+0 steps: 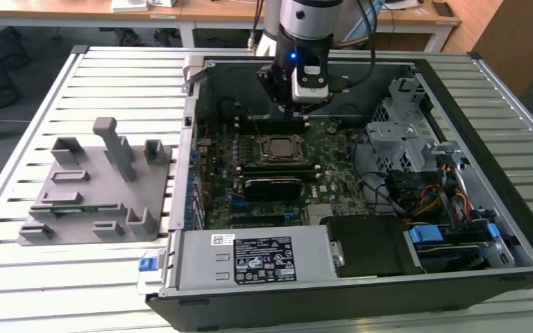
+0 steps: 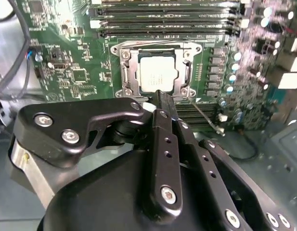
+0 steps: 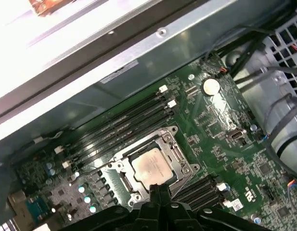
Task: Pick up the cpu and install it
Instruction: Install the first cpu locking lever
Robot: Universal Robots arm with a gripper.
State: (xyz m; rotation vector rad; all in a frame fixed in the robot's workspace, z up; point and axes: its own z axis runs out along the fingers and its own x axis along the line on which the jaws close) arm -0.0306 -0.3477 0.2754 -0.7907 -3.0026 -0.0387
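Pincer [image 3: 156,190] fingers stood pressed together with nothing between them, a thin seam alone dividing them in the first wrist view; in the second wrist view the pincer [image 2: 160,98] showed as one black bar, edge-on. In the exterior view the pincer [image 1: 294,105] hung on the arm inside the open computer case [image 1: 341,305], above the motherboard [image 1: 341,149] and clear of it. The cpu [image 1: 277,147] lay flat in the socket frame [image 1: 259,155] near the middle of the board, its silver top facing up, and in both wrist views the cpu [image 2: 158,76] [image 3: 150,166] sat square within the metal frame, beside the rows of memory slots [image 2: 162,19]. Whether the socket's lever was latched could not be told. On the slatted table [image 1: 109,76], towards the exterior view's left of the case, stood a grey fixture block [image 1: 100,187].
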